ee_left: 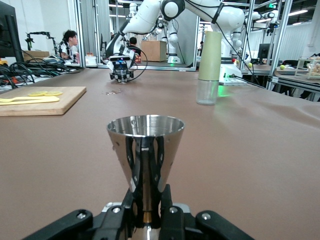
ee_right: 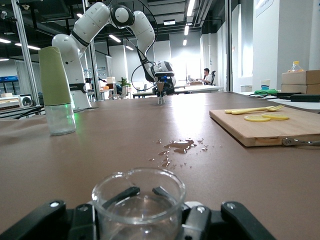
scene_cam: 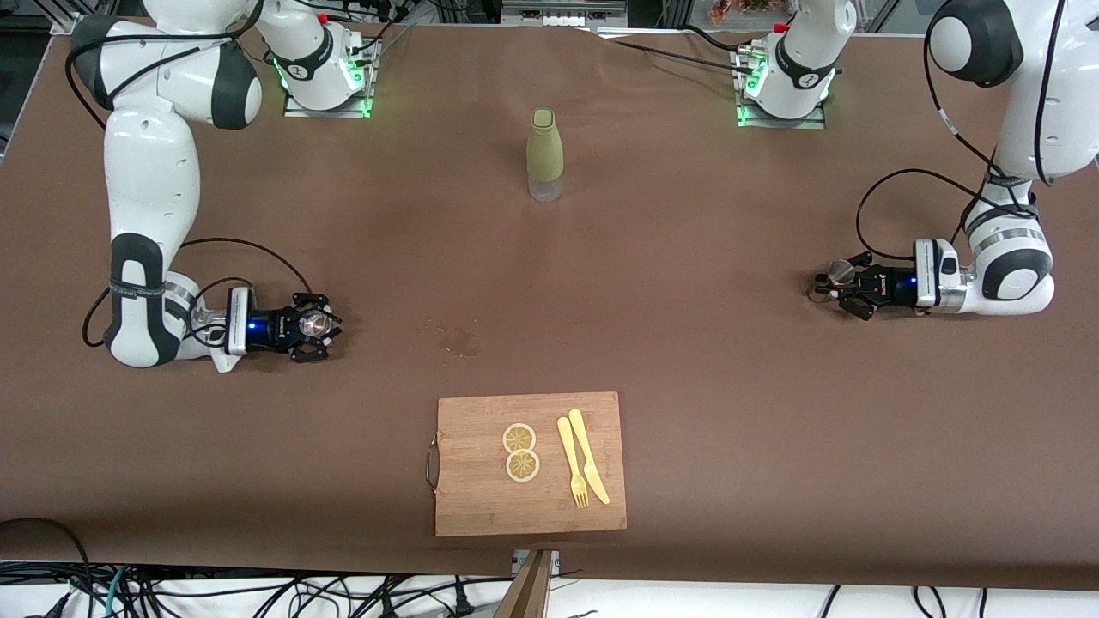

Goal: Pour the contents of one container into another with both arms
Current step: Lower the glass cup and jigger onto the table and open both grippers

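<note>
The left gripper (ee_left: 145, 220) is cut off by the left wrist view's edge. The glass beaker's (ee_right: 138, 205) base is cropped in the right wrist view.

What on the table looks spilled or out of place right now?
A small wet patch with scattered droplets darkens the table cloth, farther from the front camera than the cutting board. It glistens in the right wrist view, so it looks like spilled liquid. Nothing else stands out.

No text, label, brand or number can be read anywhere (the green sign high in the left wrist view's background and the arms' markings stay illegible).
</note>
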Controlling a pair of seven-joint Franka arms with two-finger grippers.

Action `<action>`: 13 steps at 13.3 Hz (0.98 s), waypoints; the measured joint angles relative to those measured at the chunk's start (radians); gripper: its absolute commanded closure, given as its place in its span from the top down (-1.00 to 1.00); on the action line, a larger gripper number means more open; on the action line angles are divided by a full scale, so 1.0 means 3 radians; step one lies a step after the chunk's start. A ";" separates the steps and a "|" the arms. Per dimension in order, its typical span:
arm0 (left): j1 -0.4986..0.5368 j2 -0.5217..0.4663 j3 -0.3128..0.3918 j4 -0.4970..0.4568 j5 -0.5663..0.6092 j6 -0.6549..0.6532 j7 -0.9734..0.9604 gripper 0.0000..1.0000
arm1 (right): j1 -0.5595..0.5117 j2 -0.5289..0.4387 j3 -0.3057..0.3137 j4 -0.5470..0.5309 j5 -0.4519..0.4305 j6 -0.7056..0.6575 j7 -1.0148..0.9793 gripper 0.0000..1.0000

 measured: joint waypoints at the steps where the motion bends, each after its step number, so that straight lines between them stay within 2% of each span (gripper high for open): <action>1: 0.0014 0.0011 0.0003 0.0006 0.0013 -0.0004 0.0003 -1.00 | 0.0000 0.0000 0.0000 0.0008 0.0000 0.0000 0.0000 -0.40; 2: 0.0027 0.0028 0.0003 0.0010 0.0017 -0.0006 0.0005 -0.92 | -0.0001 0.0000 0.0000 0.0010 0.0000 0.0000 -0.0001 -0.39; 4: 0.0045 0.0076 0.0003 0.0037 0.0018 -0.0048 0.0011 -0.55 | -0.0005 0.0006 0.0000 0.0010 0.0000 0.0000 -0.0023 -0.34; 5: 0.0048 0.0096 0.0004 0.0062 0.0022 -0.0071 0.0011 0.37 | -0.0009 0.0013 0.0000 0.0010 0.0000 0.0000 -0.0033 -0.17; 6: 0.0049 0.0111 0.0005 0.0089 0.0038 -0.0085 0.0011 0.99 | -0.0014 0.0018 0.0000 0.0010 0.0000 0.0000 -0.0043 -0.11; 7: 0.0051 0.0123 0.0006 0.0110 0.0061 -0.0084 0.0011 1.00 | -0.0020 0.0020 0.0000 0.0011 0.0000 0.0000 -0.0046 -0.01; 10: 0.0051 0.0180 0.0015 0.0283 0.0104 0.0010 -0.0041 1.00 | -0.0032 0.0024 -0.0001 0.0047 0.0000 0.0001 -0.0064 0.04; 11: 0.0052 0.0181 0.0017 0.0398 0.0205 0.0066 -0.0108 1.00 | -0.0035 0.0026 -0.0002 0.0078 0.0000 0.0001 -0.0065 0.18; 13: 0.0052 0.0181 0.0041 0.0586 0.0488 0.0139 -0.0252 1.00 | -0.0039 0.0029 -0.0004 0.0124 0.0000 0.0002 -0.0065 0.26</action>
